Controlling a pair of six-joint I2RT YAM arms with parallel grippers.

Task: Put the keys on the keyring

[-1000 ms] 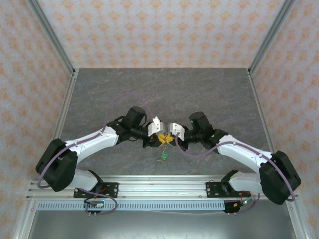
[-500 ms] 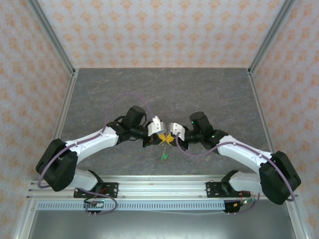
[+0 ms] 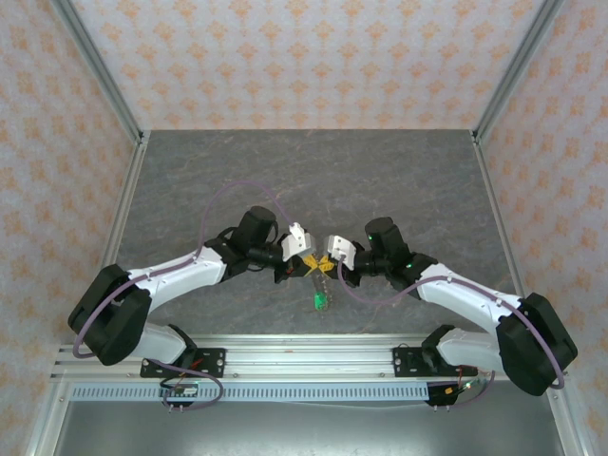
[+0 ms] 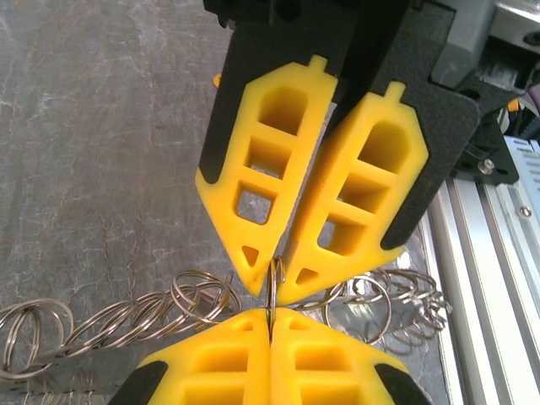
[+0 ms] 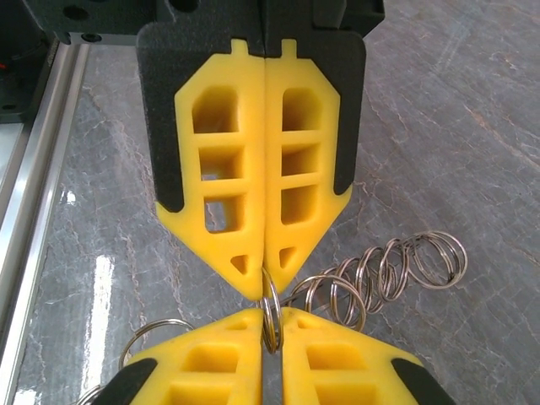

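Seen from above, the left arm (image 3: 176,274) reaches in from 8 o'clock and the right arm (image 3: 461,293) from 4 o'clock. Both are stretched low over the grey stone-patterned table (image 3: 380,180), and their yellow fingertips meet nose to nose a little toward 6 o'clock of the table's middle. The left gripper (image 4: 270,319) is pressed fully together and pinches a thin silver ring of the keyring (image 4: 196,297) edge-on at its tips. The right gripper (image 5: 271,321) stands at a narrow slit and nips the same ring. In the left wrist view the rest of the linked rings run out toward 9 and 3 o'clock, above the table. The small green tag (image 3: 320,302) sits near the fingertips, at 6 o'clock of them; I cannot tell whether it hangs or lies.
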